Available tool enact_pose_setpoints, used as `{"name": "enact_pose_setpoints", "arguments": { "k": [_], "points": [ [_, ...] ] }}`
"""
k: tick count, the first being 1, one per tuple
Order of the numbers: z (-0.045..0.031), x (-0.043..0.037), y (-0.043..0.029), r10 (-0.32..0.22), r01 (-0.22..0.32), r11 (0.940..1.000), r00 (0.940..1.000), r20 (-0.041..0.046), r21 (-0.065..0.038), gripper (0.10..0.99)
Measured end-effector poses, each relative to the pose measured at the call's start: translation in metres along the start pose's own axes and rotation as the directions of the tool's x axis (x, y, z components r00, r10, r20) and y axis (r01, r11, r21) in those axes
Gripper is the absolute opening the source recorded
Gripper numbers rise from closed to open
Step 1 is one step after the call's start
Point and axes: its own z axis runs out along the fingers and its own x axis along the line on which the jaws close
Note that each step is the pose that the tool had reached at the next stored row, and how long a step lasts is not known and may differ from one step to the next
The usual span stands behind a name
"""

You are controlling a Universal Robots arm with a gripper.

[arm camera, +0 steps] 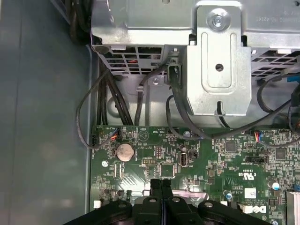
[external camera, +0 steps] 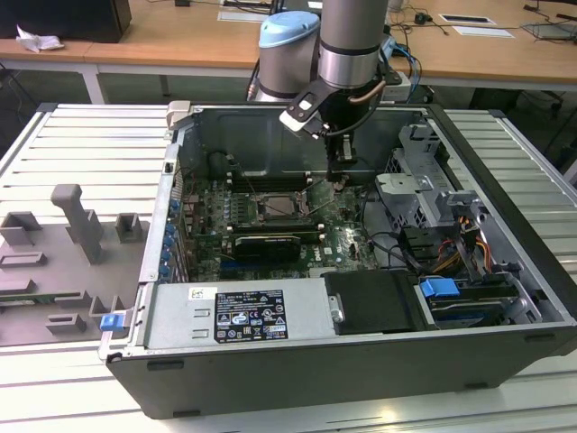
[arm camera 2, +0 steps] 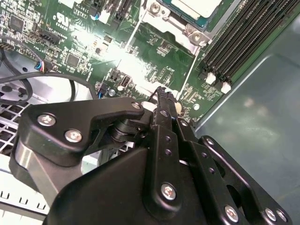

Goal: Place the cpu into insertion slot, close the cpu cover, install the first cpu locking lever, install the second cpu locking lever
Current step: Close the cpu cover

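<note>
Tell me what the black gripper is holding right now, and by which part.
Nothing, it seems: the black gripper is shut with no gap, its tips low over the green motherboard beside a thin silvery wire lever.

Matt black, that gripper (arm camera 2: 161, 93) was, its links dotted with bright steel screw heads (arm camera 2: 168, 191). The motherboard (arm camera 2: 140, 56) shone glossy green, glaring where the light struck. The cpu (arm camera 2: 197, 5) had a pale satin metal face, and the cpu cover (arm camera 2: 187, 30) was bare silvery metal. The case wall (arm camera 2: 253, 108) looked smooth, dull grey painted steel. The drive cage (arm camera: 218, 56) was brighter raw sheet metal. The cables (arm camera: 84, 117) were black and rubbery. The ribbed table (external camera: 90, 144) gleamed like brushed aluminium, the fixtures (external camera: 81, 221) were matt grey plastic, and the desks (external camera: 180, 36) were wood.
</note>
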Motion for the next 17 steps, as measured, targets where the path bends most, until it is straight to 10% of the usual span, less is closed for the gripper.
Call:
{"name": "enact_pose_setpoints", "arguments": {
  "k": [17],
  "points": [
    [0.0015,0.0008,0.0201,-0.010,0.010,1.0000,1.0000,-0.0007,0.001,0.106]
  ]
}}
